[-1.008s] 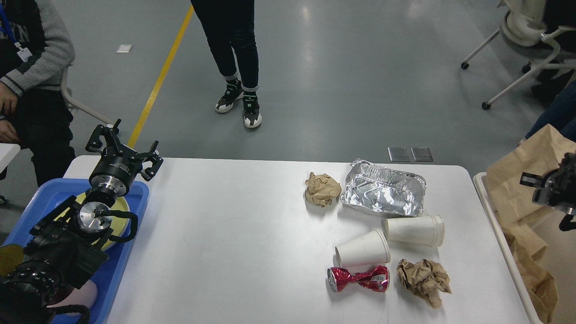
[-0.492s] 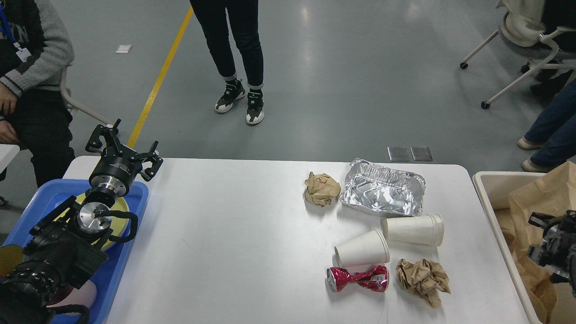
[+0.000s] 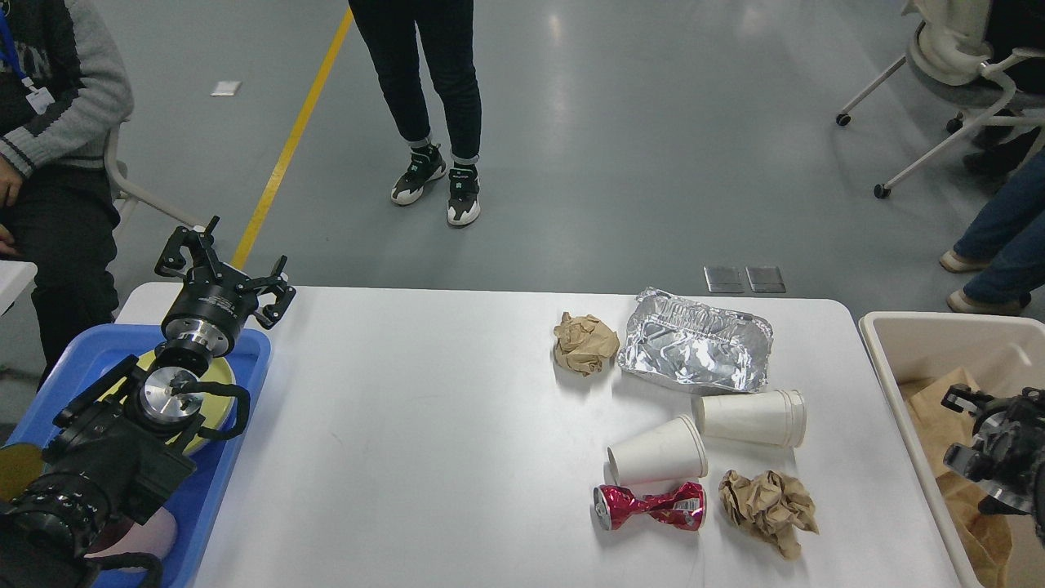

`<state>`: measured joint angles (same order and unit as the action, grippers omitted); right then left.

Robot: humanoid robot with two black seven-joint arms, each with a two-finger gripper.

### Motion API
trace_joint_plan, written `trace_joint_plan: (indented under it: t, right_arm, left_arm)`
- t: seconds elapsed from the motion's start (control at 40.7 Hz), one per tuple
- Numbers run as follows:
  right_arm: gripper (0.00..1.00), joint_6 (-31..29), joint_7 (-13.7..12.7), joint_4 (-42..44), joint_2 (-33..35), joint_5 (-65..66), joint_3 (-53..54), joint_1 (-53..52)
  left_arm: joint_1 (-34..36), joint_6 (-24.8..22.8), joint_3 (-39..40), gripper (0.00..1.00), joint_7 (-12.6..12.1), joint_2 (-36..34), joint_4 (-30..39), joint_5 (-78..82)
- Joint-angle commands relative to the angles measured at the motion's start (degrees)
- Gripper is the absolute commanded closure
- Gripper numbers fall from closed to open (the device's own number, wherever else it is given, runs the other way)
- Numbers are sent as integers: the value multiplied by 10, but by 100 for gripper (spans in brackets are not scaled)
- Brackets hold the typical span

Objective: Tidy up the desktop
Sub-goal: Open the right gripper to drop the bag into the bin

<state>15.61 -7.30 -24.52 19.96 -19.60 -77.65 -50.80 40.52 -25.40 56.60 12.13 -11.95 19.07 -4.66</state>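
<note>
The white desktop (image 3: 424,425) carries litter on its right half: a crumpled brown paper ball (image 3: 584,343), a foil tray (image 3: 695,351), two white paper cups on their sides (image 3: 751,417) (image 3: 657,452), a crushed red can (image 3: 651,506) and a second crumpled brown paper (image 3: 767,508). My left gripper (image 3: 224,265) is open and empty, held above the far-left corner of the desktop. My right gripper (image 3: 957,431) is over the beige bin (image 3: 947,335) with its fingers apart. A brown paper bag (image 3: 931,408) lies in the bin beneath it.
A blue tray (image 3: 249,351) with a yellow plate (image 3: 214,371) sits at the left edge under my left arm. People stand and sit beyond the table; a wheeled chair (image 3: 947,73) is at the far right.
My right gripper came down from high over the bin to lower over it. The brown paper bag dropped from held up to lying in the bin. The left arm has not moved.
</note>
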Motion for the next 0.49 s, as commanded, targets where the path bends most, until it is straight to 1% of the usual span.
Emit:
trace_joint_plan:
  t: [0.0, 0.098, 0.148, 0.172, 0.27, 0.393, 0.443, 0.467]
  right_arm:
    - [0, -1, 1, -1, -3, 2, 2, 1]
    - [0, -1, 2, -4, -7, 1, 13, -10]
    - [0, -3, 2, -10, -10, 2, 34, -33]
    - [0, -8, 2, -17, -12, 1, 57, -63]
    - [0, -11, 2, -61, -11, -1, 117, -109]
    - [0, -20, 2, -126, 7, -1, 194, -170]
    - [0, -32, 2, -138, 13, 3, 200, -194]
    - [0, -53, 2, -151, 15, 9, 197, -226]
  left_arm:
    - [0, 0, 0, 2, 0, 0, 0, 0]
    - [0, 0, 0, 2, 0, 0, 0, 0]
    - [0, 0, 0, 2, 0, 0, 0, 0]
    - [0, 0, 0, 2, 0, 0, 0, 0]
    - [0, 0, 0, 2, 0, 0, 0, 0]
    - [0, -1, 0, 2, -1, 0, 0, 0]
    - [0, -2, 0, 2, -1, 0, 0, 0]
    - [0, -2, 0, 2, -1, 0, 0, 0]
